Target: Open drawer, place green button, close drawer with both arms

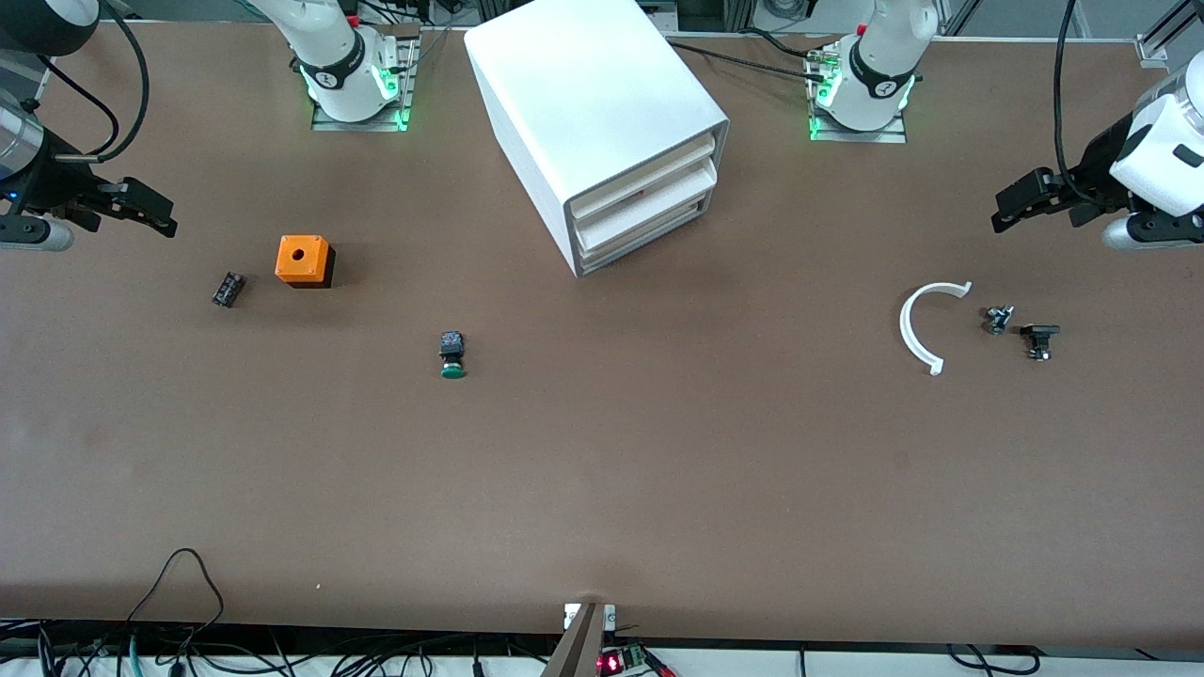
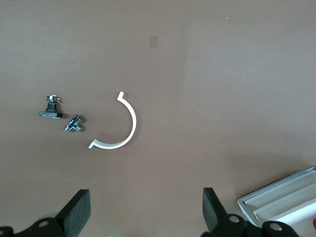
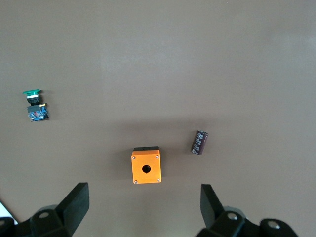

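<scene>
Both arms wait, drawer (image 1: 649, 230) shut.
Left tool (image 2: 143, 215) and right tool (image 3: 143, 210) spread wide above the table (image 1: 602, 489); button (image 1: 452, 355) lies alone.

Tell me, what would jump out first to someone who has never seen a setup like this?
Probably the large white box cabinet with stacked drawers, all shut, standing on the brown table between the two arm bases. Next, the bright orange cube with a round hole toward the right arm's end, and the tiny green-capped push button lying nearer the camera. The open left gripper and open right gripper wait over the table's two ends.
</scene>
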### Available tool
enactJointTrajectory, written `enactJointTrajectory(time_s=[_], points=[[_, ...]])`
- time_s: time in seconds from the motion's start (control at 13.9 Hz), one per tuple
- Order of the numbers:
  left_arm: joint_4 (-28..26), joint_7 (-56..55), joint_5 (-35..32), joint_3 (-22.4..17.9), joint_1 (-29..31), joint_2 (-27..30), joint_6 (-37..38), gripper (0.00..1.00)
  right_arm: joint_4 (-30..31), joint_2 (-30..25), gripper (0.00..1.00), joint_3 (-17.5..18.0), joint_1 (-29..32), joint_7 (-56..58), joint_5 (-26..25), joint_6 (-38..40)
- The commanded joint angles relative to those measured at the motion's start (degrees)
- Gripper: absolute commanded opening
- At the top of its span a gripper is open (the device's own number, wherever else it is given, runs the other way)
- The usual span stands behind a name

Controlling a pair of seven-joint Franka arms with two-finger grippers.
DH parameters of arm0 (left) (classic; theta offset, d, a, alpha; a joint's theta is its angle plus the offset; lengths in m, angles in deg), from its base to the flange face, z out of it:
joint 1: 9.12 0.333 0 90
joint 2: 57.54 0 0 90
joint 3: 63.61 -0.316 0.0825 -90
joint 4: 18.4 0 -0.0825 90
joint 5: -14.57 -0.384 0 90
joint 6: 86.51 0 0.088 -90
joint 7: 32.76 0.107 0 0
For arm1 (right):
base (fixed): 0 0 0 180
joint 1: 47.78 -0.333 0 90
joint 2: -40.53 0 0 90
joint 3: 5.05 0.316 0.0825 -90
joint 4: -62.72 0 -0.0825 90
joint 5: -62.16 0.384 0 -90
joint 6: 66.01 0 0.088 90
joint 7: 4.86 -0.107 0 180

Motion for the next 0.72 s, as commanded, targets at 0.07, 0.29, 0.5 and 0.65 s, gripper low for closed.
enactJointTrajectory(time_s=[0.07,0.29,0.5,0.65], points=[[2.1,2.16,-1.38,0.51,0.15,-1.06,0.41,1.0,1.11,-1.35,1.0,-0.43,-0.22,0.55,1.2,-0.04],[2.1,2.16,-1.38,0.51,0.07,-1.06,0.67,1.0,1.11,-1.35,1.0,-0.43,-0.13,0.72,1.11,-0.04],[2.27,2.16,-1.55,0.51,-0.54,-2.1,0.06,1.0,1.11,-1.35,1.0,-0.52,-0.13,0.9,1.2,-0.04],[3.32,2.33,-0.94,0.51,-0.29,-2.99,-0.03,1.0,1.11,-1.27,1.0,-0.52,-0.13,0.98,1.2,-0.13]])
